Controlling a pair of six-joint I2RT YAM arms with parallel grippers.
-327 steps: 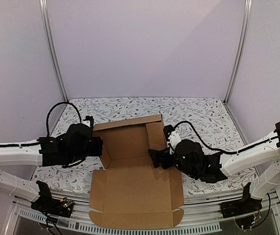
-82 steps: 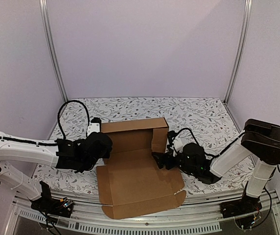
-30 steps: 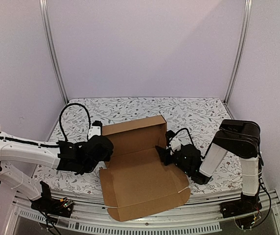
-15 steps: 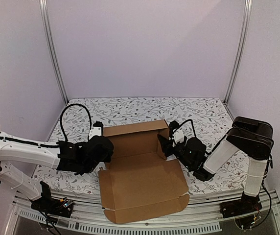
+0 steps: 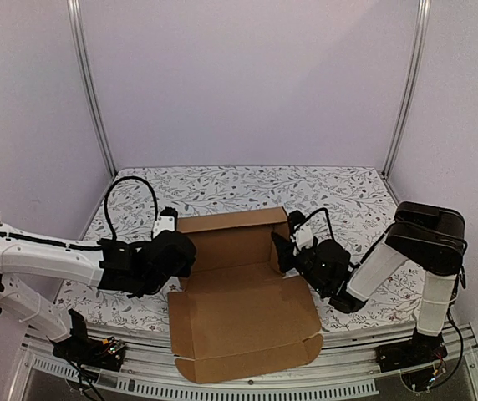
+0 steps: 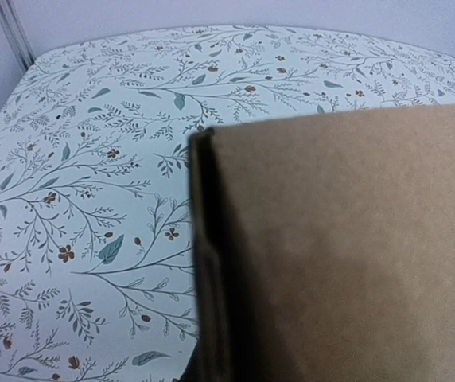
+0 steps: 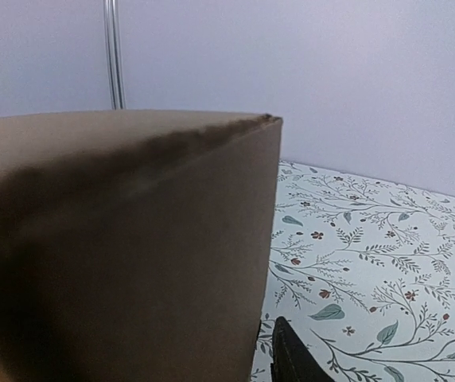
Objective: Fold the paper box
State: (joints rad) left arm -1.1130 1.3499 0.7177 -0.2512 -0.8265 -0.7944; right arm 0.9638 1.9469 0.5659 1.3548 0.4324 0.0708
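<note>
The paper box (image 5: 241,301) sits half-formed at mid-tabletop (image 5: 222,185), back and side walls raised, front panel flat toward the near edge. The left gripper (image 5: 176,253), closed, meets the left rear corner; whether it pinches cardboard is hidden. The right gripper (image 5: 282,251) is at the right wall, partly open and closing. Light, stiff across panels and weak at creases, the cardboard is probably best pinched at a wall edge.

No text, label, brand, number or sign can be read anywhere. The paper box (image 5: 239,301) is plain brown cardboard, and the bench (image 5: 348,190) cover shows only a leaf and flower pattern.
</note>
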